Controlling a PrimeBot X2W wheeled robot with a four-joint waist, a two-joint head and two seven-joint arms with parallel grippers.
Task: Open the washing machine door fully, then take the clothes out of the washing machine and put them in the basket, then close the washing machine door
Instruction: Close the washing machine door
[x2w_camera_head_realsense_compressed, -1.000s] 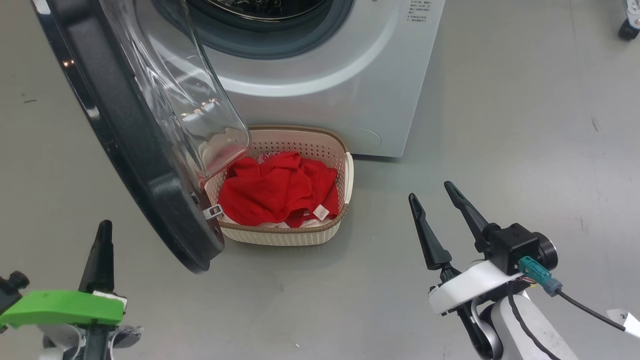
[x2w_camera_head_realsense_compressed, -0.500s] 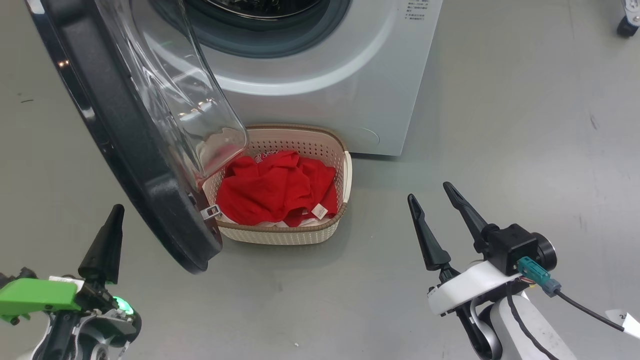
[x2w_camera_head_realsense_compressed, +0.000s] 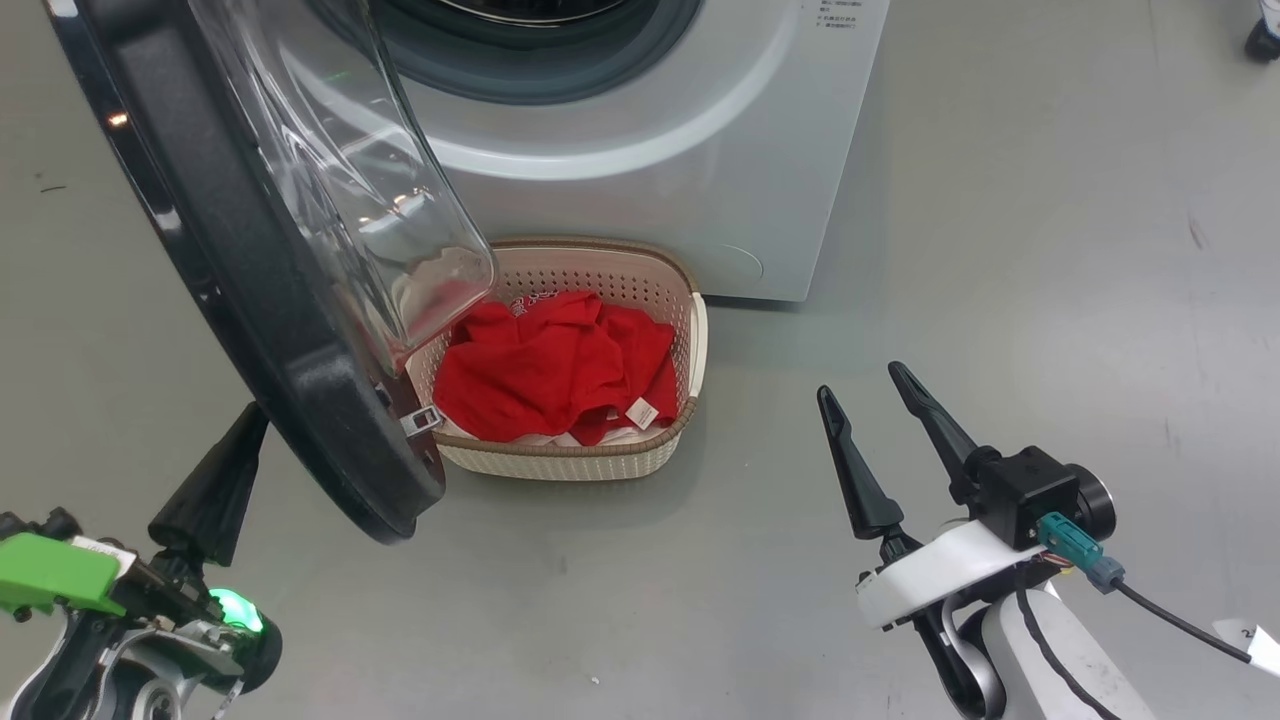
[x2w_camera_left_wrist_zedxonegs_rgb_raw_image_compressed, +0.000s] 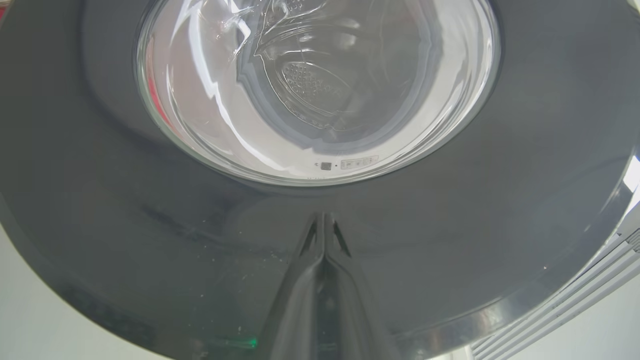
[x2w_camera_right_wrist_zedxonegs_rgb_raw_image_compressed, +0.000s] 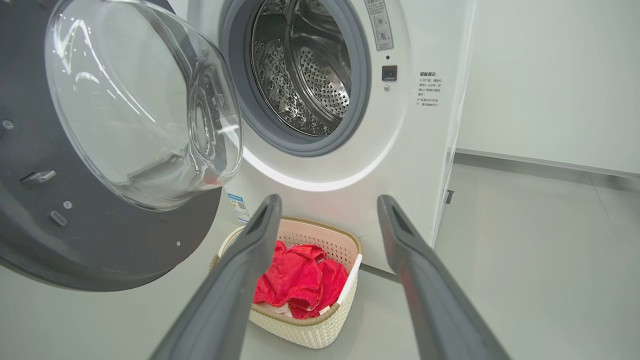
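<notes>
The washing machine door (x2w_camera_head_realsense_compressed: 250, 330) stands swung out to the left of the washing machine (x2w_camera_head_realsense_compressed: 650, 130), its black rim edge-on in the head view and its glass bowl facing the drum mouth. The door's lower edge hangs just above the left rim of the basket (x2w_camera_head_realsense_compressed: 692, 350), which sits on the floor (x2w_camera_head_realsense_compressed: 1000, 300) against the machine's front, below the mouth. The clothes (x2w_camera_head_realsense_compressed: 540, 370) lie heaped inside the basket, a white tag showing.

The left gripper (x2w_camera_head_realsense_compressed: 252, 418) has its fingers pressed together into one point. In the left wrist view that point meets its own reflection on the door's glossy outer face, so it seems to touch, though the shine makes this hard to settle. The right gripper (x2w_camera_head_realsense_compressed: 858, 382) hangs with its fingers spread and holding nothing, well apart from the basket, with a broad stretch of floor between them.

Compared with a second ago, the left gripper has risen and leaned in toward the door's outer side. The right gripper holds the same pose. The basket sits slightly higher in the head view, which looks like a camera shift.

The floor is smooth pale grey with faint scuffs. A white wall stands behind the machine.
</notes>
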